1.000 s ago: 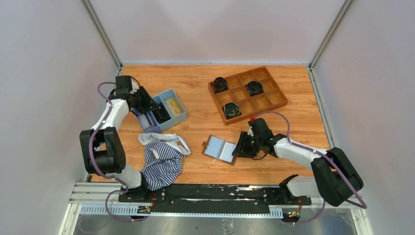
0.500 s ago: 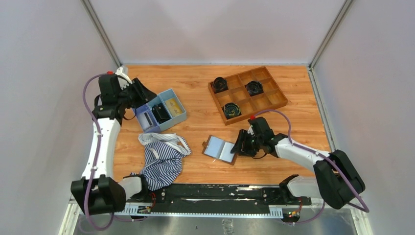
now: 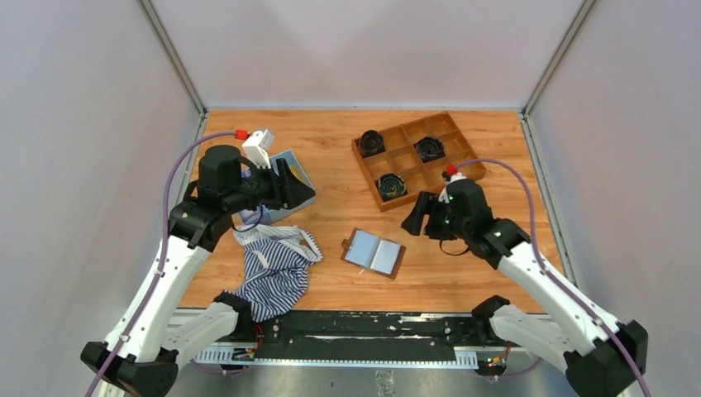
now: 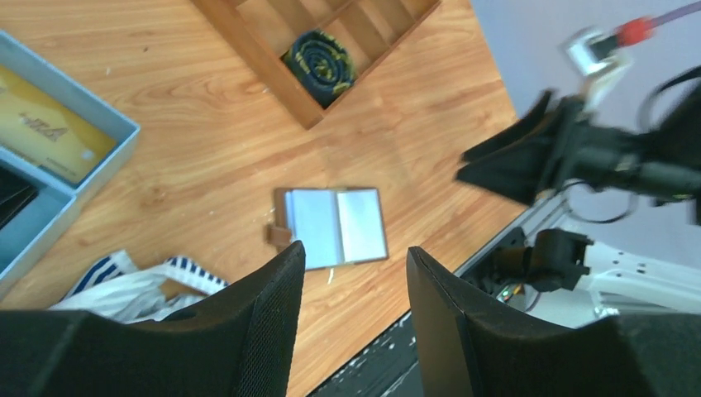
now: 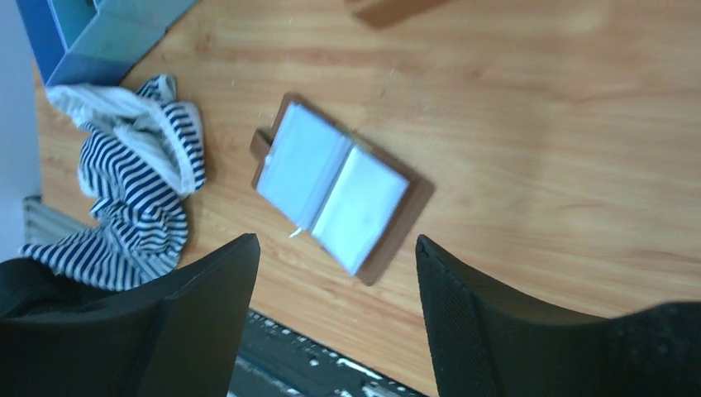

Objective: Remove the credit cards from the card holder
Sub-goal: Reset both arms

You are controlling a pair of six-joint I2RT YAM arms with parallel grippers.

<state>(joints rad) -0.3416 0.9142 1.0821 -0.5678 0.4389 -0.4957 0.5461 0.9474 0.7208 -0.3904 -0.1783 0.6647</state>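
The card holder (image 3: 374, 252) lies open on the wooden table, brown cover down, pale grey-blue sleeves up. It also shows in the left wrist view (image 4: 335, 226) and in the right wrist view (image 5: 335, 190). A yellow card (image 4: 45, 124) lies in the light-blue tray (image 4: 124, 132). My left gripper (image 3: 299, 188) is open and empty, raised over the tray, well left of the holder. My right gripper (image 3: 416, 220) is open and empty, raised above the table just right of the holder.
A striped cloth (image 3: 273, 265) lies left of the holder near the front edge. A brown wooden grid tray (image 3: 463, 169) with three dark coiled items stands at the back right. The light-blue tray (image 3: 291, 161) sits partly under the left arm.
The left arm has lifted out of the blue tray and swung right above it. The right gripper has risen and pulled back from the holder's right edge. The holder has stayed put.
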